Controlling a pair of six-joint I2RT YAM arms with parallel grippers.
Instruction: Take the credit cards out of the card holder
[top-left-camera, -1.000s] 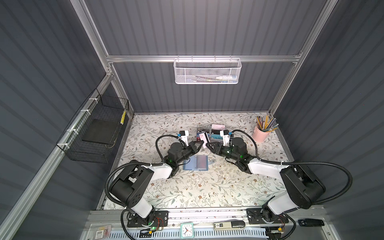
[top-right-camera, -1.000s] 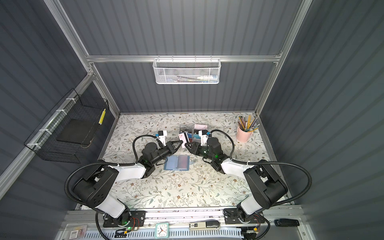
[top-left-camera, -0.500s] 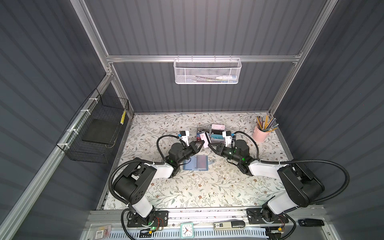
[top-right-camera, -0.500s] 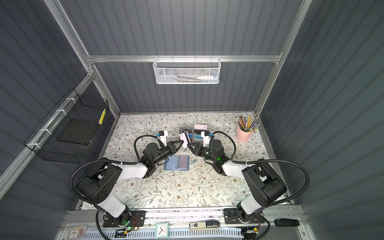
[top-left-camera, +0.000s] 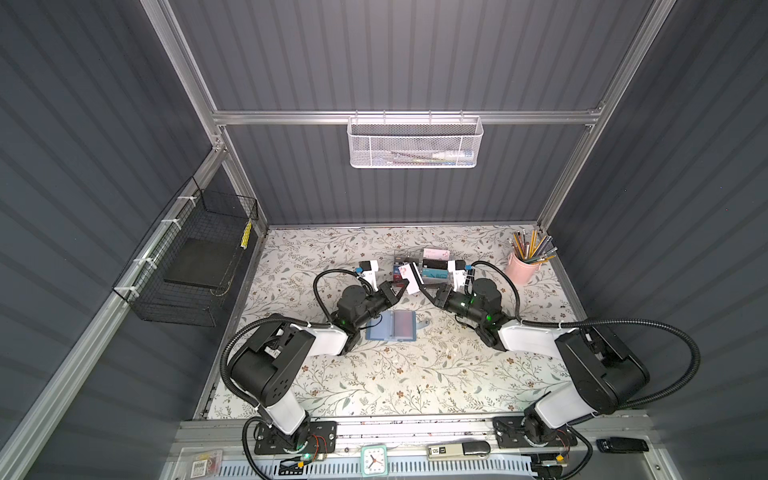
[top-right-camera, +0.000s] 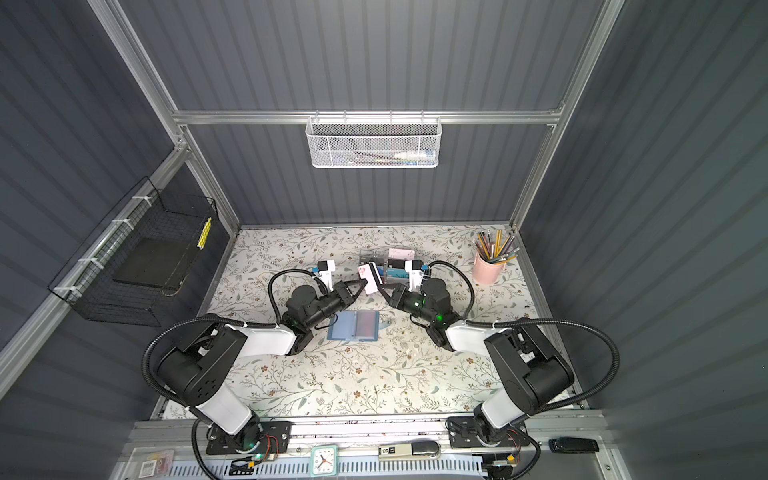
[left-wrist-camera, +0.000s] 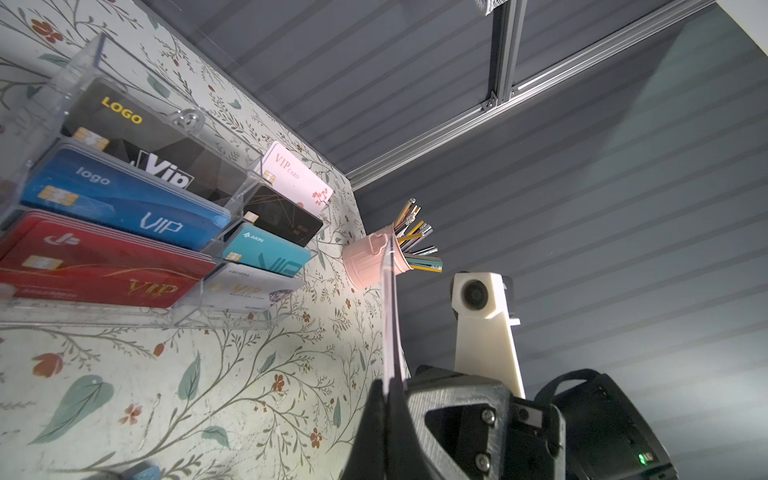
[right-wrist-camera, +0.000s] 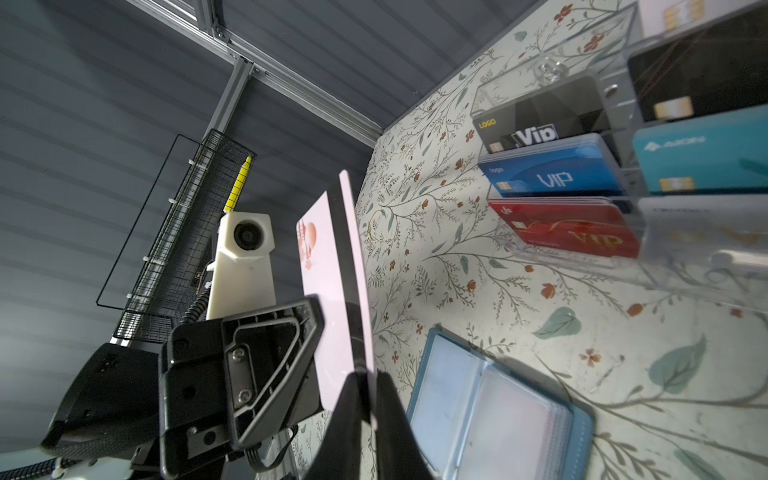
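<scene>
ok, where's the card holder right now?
In both top views the card holder lies open on the table, near centre, just robot-side of the clear card rack.

A bench (top-left-camera: 415, 374) covered in a pale leaf-and-flower print is being used as the working surface. The slate-blue card holder (top-left-camera: 390, 326) is being carried flat on it near the middle, spread open with the clear sleeves facing up. A clear acrylic rack (left-wrist-camera: 124, 318) is being borne farther back, apart from the card holder. A pink cup (top-left-camera: 521, 272) of pencils is being kept upright near the far right corner, well apart from both.
</scene>
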